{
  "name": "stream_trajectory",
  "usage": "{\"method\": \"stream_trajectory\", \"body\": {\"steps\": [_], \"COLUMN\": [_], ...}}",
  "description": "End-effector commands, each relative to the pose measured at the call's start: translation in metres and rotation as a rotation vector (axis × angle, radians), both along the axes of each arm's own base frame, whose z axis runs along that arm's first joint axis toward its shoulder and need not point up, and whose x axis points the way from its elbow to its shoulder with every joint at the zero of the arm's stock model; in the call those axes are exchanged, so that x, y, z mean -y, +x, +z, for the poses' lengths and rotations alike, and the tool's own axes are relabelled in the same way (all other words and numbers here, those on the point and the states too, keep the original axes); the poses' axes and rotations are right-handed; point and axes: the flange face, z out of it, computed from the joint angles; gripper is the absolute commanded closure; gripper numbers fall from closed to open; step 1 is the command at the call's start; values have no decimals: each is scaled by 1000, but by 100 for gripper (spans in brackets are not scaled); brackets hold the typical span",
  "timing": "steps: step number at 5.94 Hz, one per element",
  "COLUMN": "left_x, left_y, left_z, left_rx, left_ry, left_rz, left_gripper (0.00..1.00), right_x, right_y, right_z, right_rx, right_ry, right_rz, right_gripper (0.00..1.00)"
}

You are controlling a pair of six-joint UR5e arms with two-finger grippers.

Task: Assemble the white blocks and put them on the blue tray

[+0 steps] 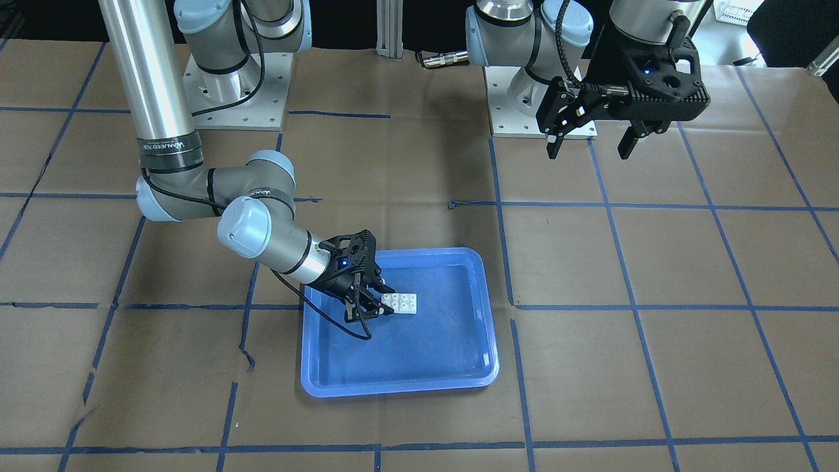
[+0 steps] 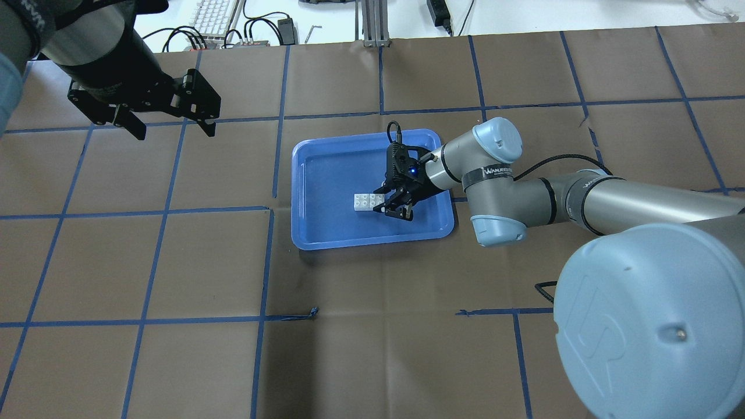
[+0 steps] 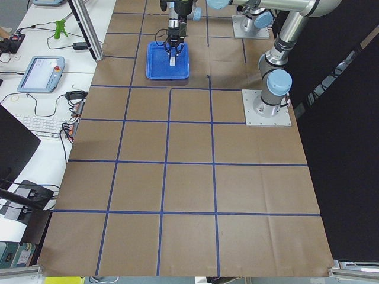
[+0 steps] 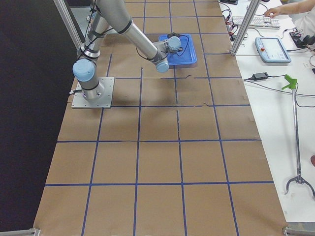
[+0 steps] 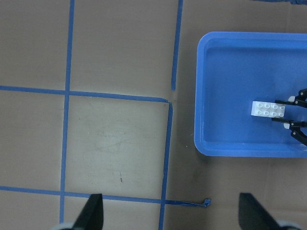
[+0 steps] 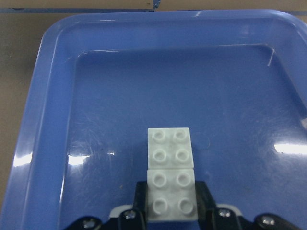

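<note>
Two white blocks (image 1: 401, 303) lie joined end to end, studs up, on the floor of the blue tray (image 1: 488, 328). They also show in the overhead view (image 2: 366, 202) and the right wrist view (image 6: 170, 163). My right gripper (image 1: 388, 301) is low inside the tray, its fingers (image 6: 141, 196) against both sides of the nearer block, shut on it. My left gripper (image 1: 590, 141) is open and empty, held high near its base, far from the tray. The left wrist view shows the blocks (image 5: 268, 109) in the tray (image 5: 201, 120).
The table is covered in brown paper with a blue tape grid (image 2: 273, 209). The arm bases (image 1: 236, 92) stand at the robot's edge. A keyboard (image 2: 212, 14) and cables lie beyond the far edge. The right arm's wrist (image 2: 495, 186) hangs beside the tray.
</note>
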Motion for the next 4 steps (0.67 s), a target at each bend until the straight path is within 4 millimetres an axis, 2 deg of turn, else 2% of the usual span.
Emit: {"method": "stream_trajectory", "body": {"steps": [1, 3, 4], "left_x": [0, -1, -1], "left_y": [-1, -1, 0], "left_z": [-7, -7, -8], "left_rx": [-2, -1, 2], "left_ry": [-4, 1, 2], "left_rz": [-2, -3, -3], "left_gripper": [1, 1, 1], "right_x": [0, 0, 0], "right_y": [0, 0, 0], "right_z": [-1, -1, 1], "right_rx": [0, 0, 1], "right_ry": [1, 3, 2], "right_rz": [-1, -1, -2], "right_gripper": [51, 47, 27]}}
